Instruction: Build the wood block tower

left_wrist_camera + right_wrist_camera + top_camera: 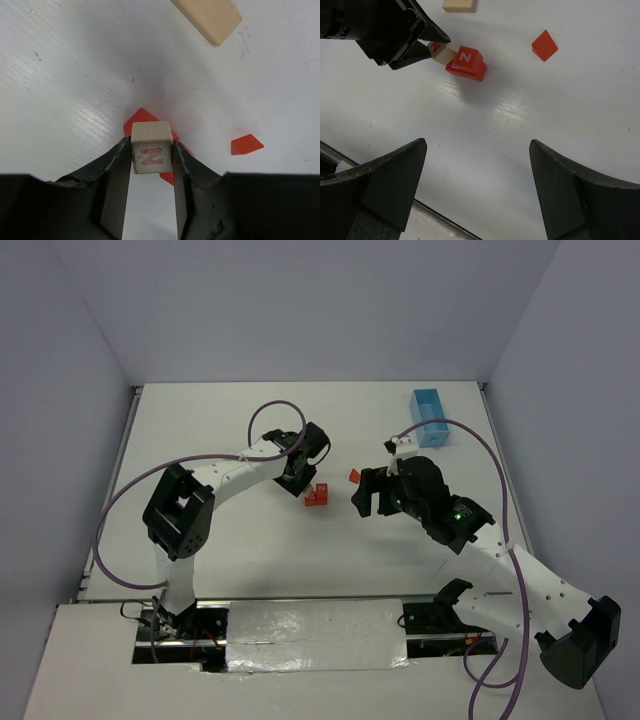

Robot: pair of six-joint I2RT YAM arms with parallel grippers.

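Note:
My left gripper [152, 161] is shut on a pale tan cube [152, 152] with a red letter on its face. The cube hangs over a small pile of red blocks [142, 117], right beside the pile's upper red cube [467, 56]; whether it touches them I cannot tell. From above, the pile [316, 495] sits mid-table by the left gripper [301, 480]. A red roof-shaped block [544, 45] lies loose to its right. My right gripper [477, 149] stands open over bare table, nothing between its fingers, and sits right of the pile [367, 496].
A long pale tan plank [207, 17] lies flat beyond the pile, with its edge also showing in the right wrist view [459, 5]. A light-blue tray [430, 417] stands at the back right. The table's near edge [350, 160] lies well clear of the right gripper.

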